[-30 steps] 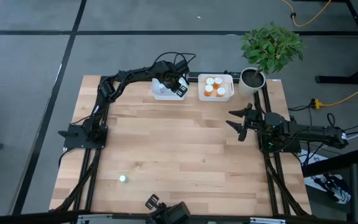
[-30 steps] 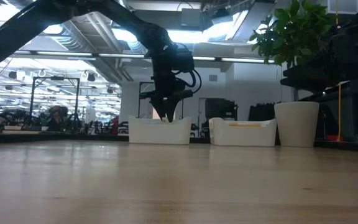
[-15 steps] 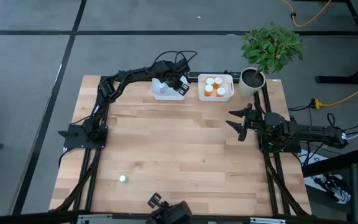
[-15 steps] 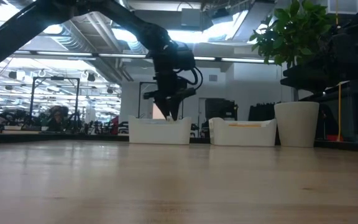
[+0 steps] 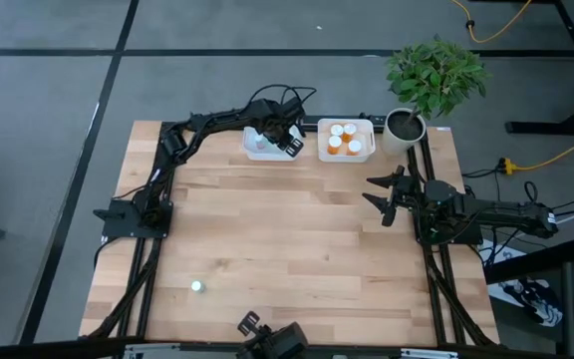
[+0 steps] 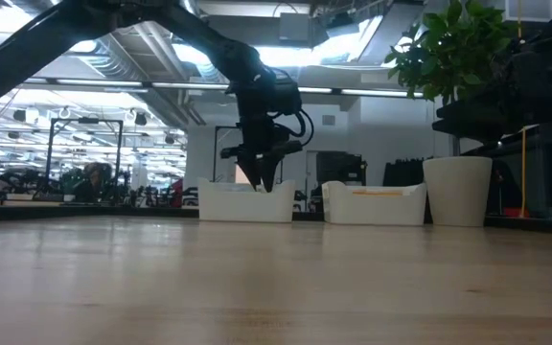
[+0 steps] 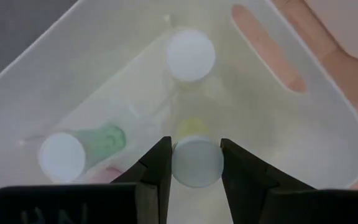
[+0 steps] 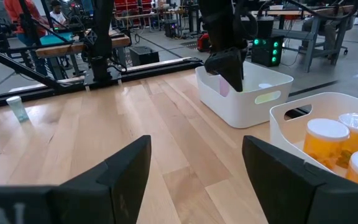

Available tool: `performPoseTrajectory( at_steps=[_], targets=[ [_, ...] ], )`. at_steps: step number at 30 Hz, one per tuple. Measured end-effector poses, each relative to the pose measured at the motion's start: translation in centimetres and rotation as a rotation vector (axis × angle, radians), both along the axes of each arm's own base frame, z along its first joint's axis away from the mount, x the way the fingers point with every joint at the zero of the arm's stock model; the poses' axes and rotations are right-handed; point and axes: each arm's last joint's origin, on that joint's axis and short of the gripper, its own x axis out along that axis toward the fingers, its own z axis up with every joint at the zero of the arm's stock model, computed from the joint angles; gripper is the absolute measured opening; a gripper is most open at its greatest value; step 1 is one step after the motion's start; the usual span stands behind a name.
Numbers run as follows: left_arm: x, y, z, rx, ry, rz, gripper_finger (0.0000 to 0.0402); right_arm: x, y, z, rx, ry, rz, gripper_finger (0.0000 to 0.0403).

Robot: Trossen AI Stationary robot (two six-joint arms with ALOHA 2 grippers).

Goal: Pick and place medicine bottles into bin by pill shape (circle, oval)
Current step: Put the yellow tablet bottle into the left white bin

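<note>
My left gripper (image 5: pixel 268 140) points down into the left white bin (image 5: pixel 252 152) at the table's far edge, shut on a small vial with a white cap (image 7: pixel 196 163). At least three more vials are in that bin: one standing (image 7: pixel 190 55), one green and leaning (image 7: pixel 73 152), one pink. The right white bin (image 5: pixel 369 152) holds several orange bottles (image 5: pixel 344 139) with white caps. One pale green vial (image 5: pixel 196 287) stands alone on the table's near left. My right gripper (image 5: pixel 385 196) waits open at the table's right side. My left gripper pinches the vial between its two fingers (image 7: pixel 157 171), at the sides of its white cap (image 7: pixel 185 163). The fingers come from above, pointing steeply down into the bin. The vial stays upright, cap up; whether its bottom rests on the bin's floor I cannot tell.
A potted plant (image 5: pixel 405 127) stands at the far right corner beside the right bin. The wide wooden tabletop (image 5: pixel 287 239) lies between the bins and the near edge. In the low view the bin's wall (image 6: pixel 245 203) hides the left fingertips.
</note>
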Motion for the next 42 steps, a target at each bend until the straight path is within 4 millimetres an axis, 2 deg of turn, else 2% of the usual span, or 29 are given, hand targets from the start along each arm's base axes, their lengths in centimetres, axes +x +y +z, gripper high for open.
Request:
performPoseTrajectory(
  at_steps=[9, 19, 27, 42],
  targets=[
    [0.04, 0.06, 0.06, 0.003, -0.01, 0.007, 0.0107, 0.0, 0.0, 0.0, 0.0, 0.0, 0.0, 0.0255],
    [0.01, 0.04, 0.04, -0.003, -0.013, 0.028, 0.015, 0.0, 0.0, 0.0, 0.0, 0.0, 0.0, 0.0255],
    [0.03, 0.07, 0.05, 0.001, -0.015, 0.034, 0.0169, 0.0, 0.0, 0.0, 0.001, 0.0, 0.0, 0.0255],
    [0.55, 0.3, 0.4, 0.022, -0.075, 0.034, 0.0172, 0.0, 0.0, 0.0, 0.001, 0.0, 0.0, 0.0255]
  ],
)
